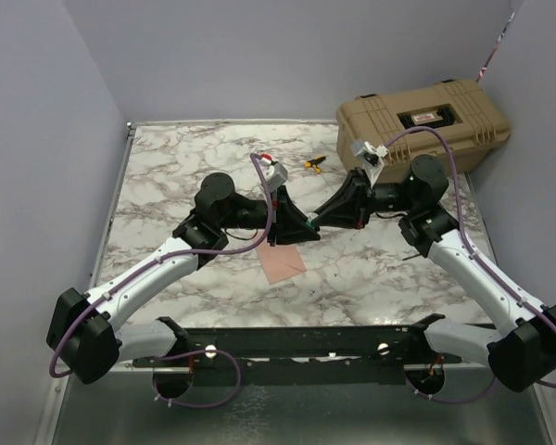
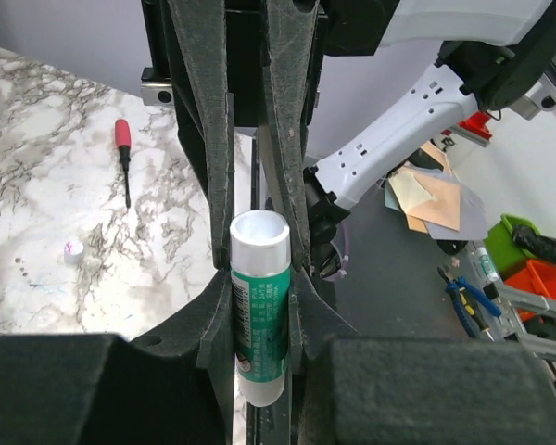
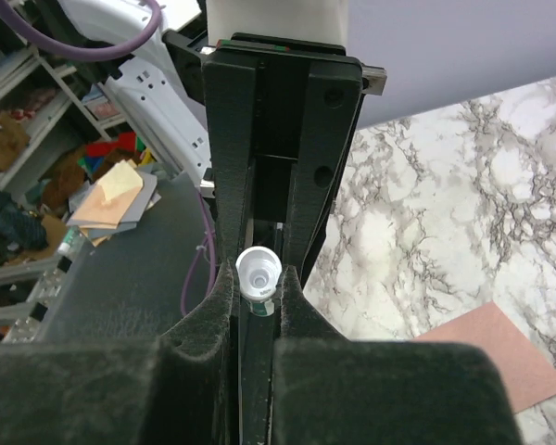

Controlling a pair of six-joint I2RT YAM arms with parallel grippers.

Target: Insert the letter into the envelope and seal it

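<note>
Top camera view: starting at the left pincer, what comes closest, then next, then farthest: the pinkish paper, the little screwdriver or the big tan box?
1. Pinkish paper: just beside the left pincer, on the side nearer the arm bases.
2. Little screwdriver: farther back, mid-table.
3. Big tan box: farthest, at the back right corner.

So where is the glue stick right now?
The glue stick is mid-table in the top view, gripped by the left gripper, near the salmon paper.
</note>
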